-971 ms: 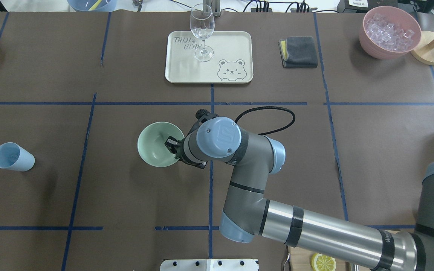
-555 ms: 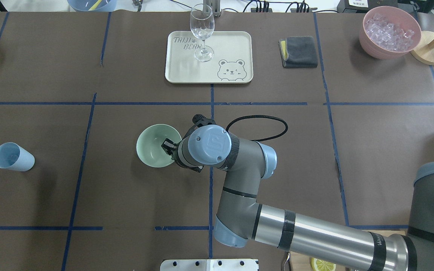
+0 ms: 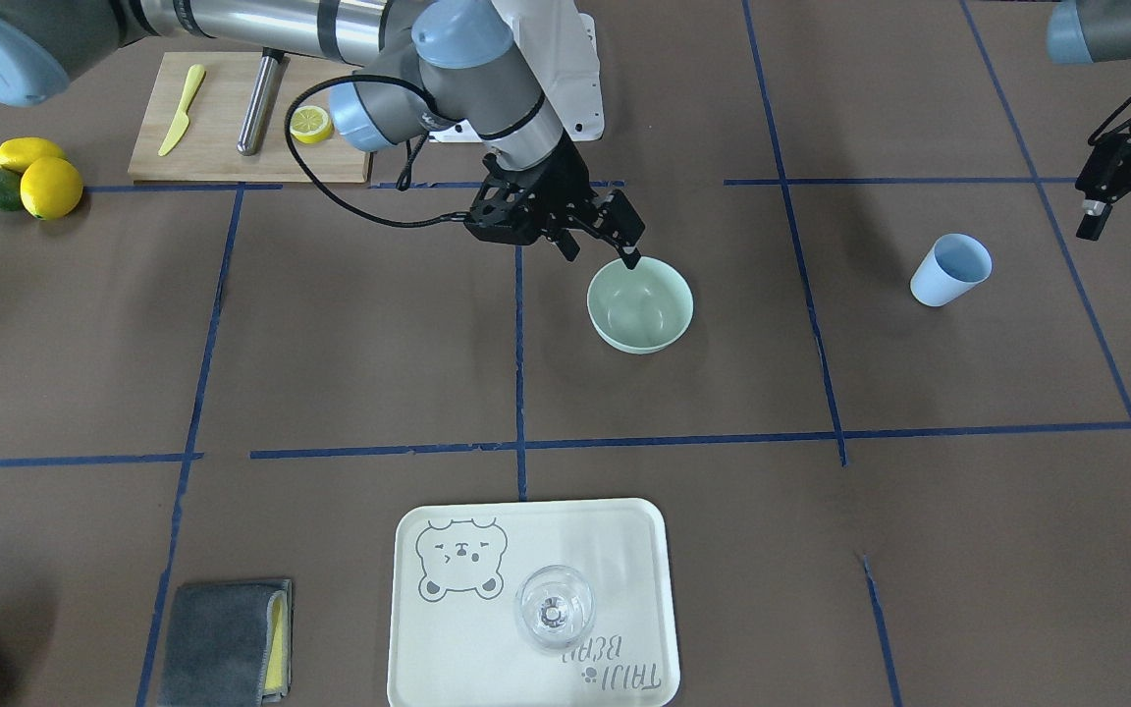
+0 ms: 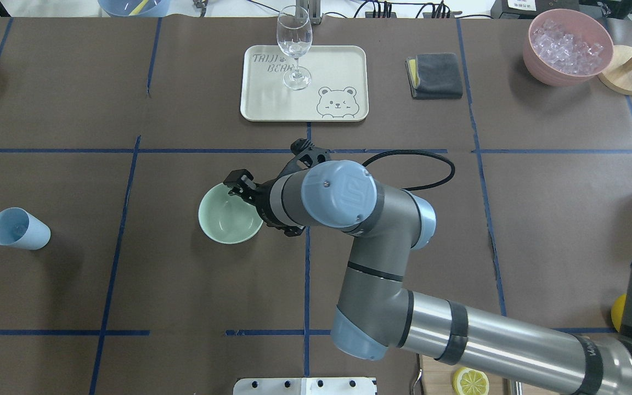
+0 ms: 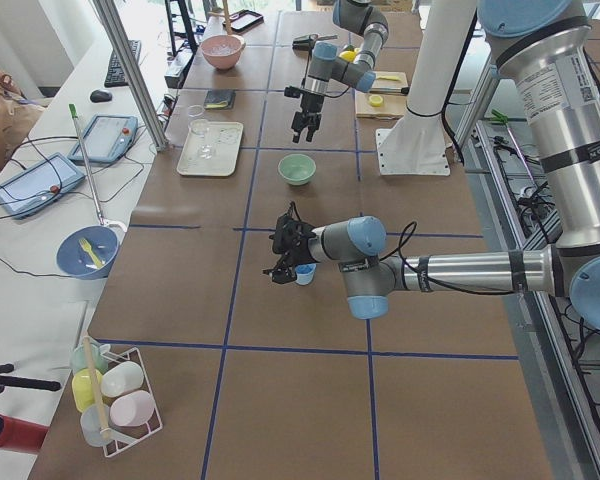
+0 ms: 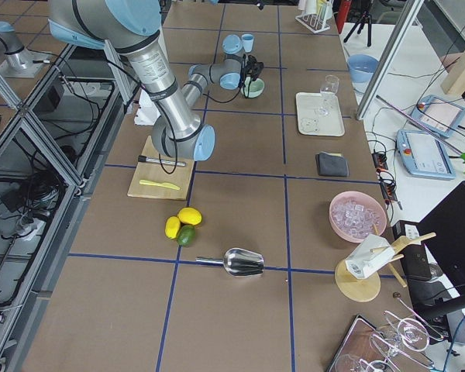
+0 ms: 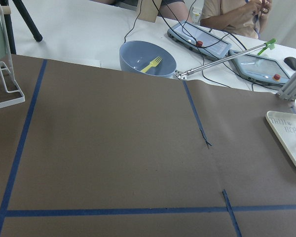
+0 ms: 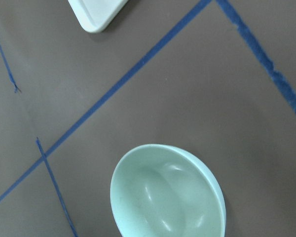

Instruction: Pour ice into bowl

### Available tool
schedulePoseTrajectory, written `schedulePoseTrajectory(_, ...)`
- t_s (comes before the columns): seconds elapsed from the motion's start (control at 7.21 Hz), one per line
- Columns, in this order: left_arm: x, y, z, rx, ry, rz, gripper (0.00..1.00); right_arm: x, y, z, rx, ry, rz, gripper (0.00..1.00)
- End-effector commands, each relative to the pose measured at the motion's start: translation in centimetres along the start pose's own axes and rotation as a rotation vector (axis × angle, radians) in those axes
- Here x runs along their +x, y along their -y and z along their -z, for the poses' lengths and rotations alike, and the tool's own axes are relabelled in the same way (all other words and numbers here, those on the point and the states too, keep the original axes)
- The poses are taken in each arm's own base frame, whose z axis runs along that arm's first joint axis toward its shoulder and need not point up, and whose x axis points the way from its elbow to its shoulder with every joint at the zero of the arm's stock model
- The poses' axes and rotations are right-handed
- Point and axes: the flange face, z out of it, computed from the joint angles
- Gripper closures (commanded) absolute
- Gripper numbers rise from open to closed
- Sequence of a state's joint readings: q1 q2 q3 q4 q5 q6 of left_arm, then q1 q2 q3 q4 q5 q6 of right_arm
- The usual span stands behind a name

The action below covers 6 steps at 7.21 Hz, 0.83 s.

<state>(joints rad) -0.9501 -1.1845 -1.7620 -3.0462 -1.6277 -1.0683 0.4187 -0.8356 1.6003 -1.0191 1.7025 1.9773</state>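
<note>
The mint-green bowl [image 4: 230, 215] stands empty on the brown table; it also shows in the front view [image 3: 640, 304] and the right wrist view [image 8: 167, 192]. My right gripper [image 3: 600, 250] is open and empty, just above the bowl's rim on the robot's side, with one fingertip [image 4: 237, 181] over the rim. The blue cup [image 4: 18, 229] stands far left; it looks empty. My left gripper [image 3: 1125, 224] is open and empty, hovering beside the cup [image 3: 951, 270]. Clear ice cubes [image 4: 568, 44] fill the pink container [image 4: 535, 66] at the far right.
A cream tray [image 4: 343, 66] with a wine glass [image 4: 294, 41] lies beyond the bowl. A grey cloth [image 4: 435, 75] lies right of the tray. A cutting board [image 3: 232, 118], lemons [image 3: 35, 177] and a metal scoop [image 6: 240, 262] are on the robot's right side.
My right gripper had a finger inside the bowl's right rim and nudged the bowl slightly left. It has now lifted off and risen almost straight up. The bowl stands free.
</note>
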Motion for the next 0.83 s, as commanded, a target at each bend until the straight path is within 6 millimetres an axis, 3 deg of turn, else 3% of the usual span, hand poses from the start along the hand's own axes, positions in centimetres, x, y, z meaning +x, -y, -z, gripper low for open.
schedulePoseTrajectory(0.0,3.1,-6.7,-2.0,0.073,0.050,-0.058,0.01,1.0,4.1,3.5,0.043,0.032,-0.005,0.00)
schedulePoseTrajectory(0.28,4.9,-12.4,-1.9,0.167,0.098,-0.134,0.01,0.7,5.8,3.8,0.068,0.033,-0.013,0.00)
schedulePoseTrajectory(0.42,3.6,-13.2,-0.9,0.194,0.132,-0.178,0.01,0.7,6.0,3.8,0.069,0.031,-0.014,0.00)
schedulePoseTrajectory(0.56,4.0,-14.4,-0.5,0.195,0.122,-0.200,0.01,1.0,6.0,3.3,0.070,0.021,-0.014,0.00)
schedulePoseTrajectory(0.69,5.6,-17.0,-0.2,0.199,0.089,-0.225,0.01,1.1,6.2,3.3,0.073,0.019,-0.015,0.00)
